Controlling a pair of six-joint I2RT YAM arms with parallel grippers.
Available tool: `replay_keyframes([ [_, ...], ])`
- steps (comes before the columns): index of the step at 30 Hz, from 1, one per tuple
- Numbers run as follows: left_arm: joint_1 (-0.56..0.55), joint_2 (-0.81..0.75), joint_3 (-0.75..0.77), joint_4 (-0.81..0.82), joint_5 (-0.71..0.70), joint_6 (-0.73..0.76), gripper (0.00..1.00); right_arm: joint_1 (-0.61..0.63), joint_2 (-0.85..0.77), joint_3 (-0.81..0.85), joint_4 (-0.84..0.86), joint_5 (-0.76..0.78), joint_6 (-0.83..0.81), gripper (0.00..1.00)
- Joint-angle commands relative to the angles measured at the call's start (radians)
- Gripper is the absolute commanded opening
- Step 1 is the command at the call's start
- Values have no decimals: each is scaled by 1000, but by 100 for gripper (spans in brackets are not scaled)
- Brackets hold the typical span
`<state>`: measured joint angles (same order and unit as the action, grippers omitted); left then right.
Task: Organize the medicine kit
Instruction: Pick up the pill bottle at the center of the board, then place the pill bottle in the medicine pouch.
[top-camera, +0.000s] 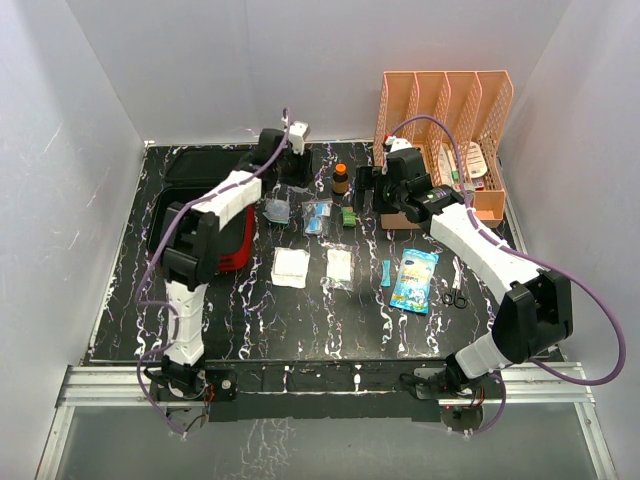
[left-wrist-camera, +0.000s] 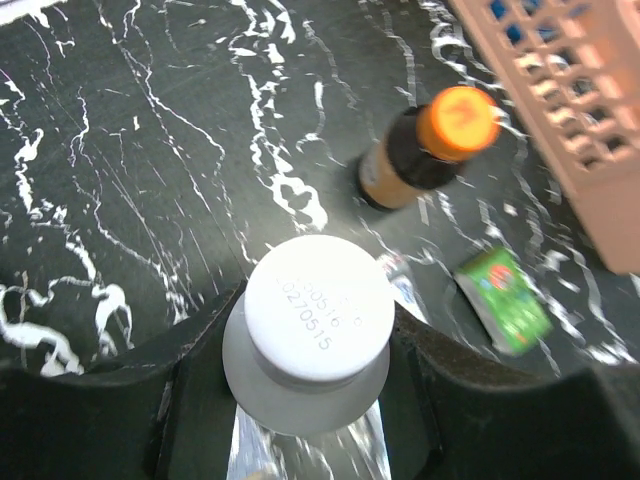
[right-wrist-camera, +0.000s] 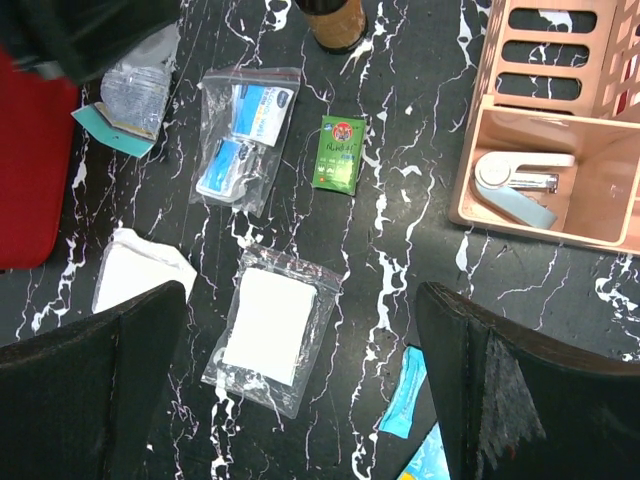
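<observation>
Left wrist view has the left claw (left-wrist-camera: 310, 345) clamped on a white-capped bottle (left-wrist-camera: 316, 300), cap up with a printed number on it and a dark finger (left-wrist-camera: 150, 400) pressed in on each side. Just ahead and to that claw's right stands a brown bottle with an orange cap (left-wrist-camera: 425, 145). A green packet (left-wrist-camera: 503, 302) lies nearer on the same side, with the orange-pink file rack (left-wrist-camera: 575, 95) beyond. The medicine kit (top-camera: 236, 243) lies open back toward the arm bases and off to the left of that claw, red half next to the black-lined half, partly under the arm's own elbow. My guess is the job now is getting the bottle into that case. I'd hold the squeeze firm, lift clear before swinging so the brown bottle doesn't get clipped, stay upright, and come down over the black lining, not the rim. The right claw (right-wrist-camera: 300, 300) hangs wide apart with nothing in it, bagged gauze (right-wrist-camera: 270, 325) right below. The tabletop (top-camera: 250, 320) is black with white marble veins and looks slick. There are plain white walls (top-camera: 100, 80) on three sides and a metal rail (top-camera: 100, 385) along the near edge.
</observation>
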<state>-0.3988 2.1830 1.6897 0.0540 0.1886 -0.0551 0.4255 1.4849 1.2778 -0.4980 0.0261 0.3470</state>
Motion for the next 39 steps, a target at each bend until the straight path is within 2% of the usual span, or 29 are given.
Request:
replay_keyframes([
  [1, 34, -224, 90, -385, 108, 29, 0, 4, -22, -4, 77, 13, 2, 98],
  [8, 177, -369, 76, -745, 208, 77, 0, 4, -18, -43, 127, -23, 20, 98],
  [12, 258, -473, 33, -850, 184, 172, 0, 4, -4, -37, 142, -48, 33, 98],
  [16, 297, -511, -19, -927, 190, 220, 0, 4, 1, -27, 148, -55, 41, 98],
  [22, 317, -520, -118, -913, 173, 208, 0, 4, -14, -21, 139, -43, 42, 98],
  [28, 379, -454, -168, -838, 171, 160, 0, 5, -57, -46, 129, -24, 47, 98],
  [39, 396, -202, -23, -819, 203, 167, 0, 4, -80, -49, 117, -7, 46, 98],
])
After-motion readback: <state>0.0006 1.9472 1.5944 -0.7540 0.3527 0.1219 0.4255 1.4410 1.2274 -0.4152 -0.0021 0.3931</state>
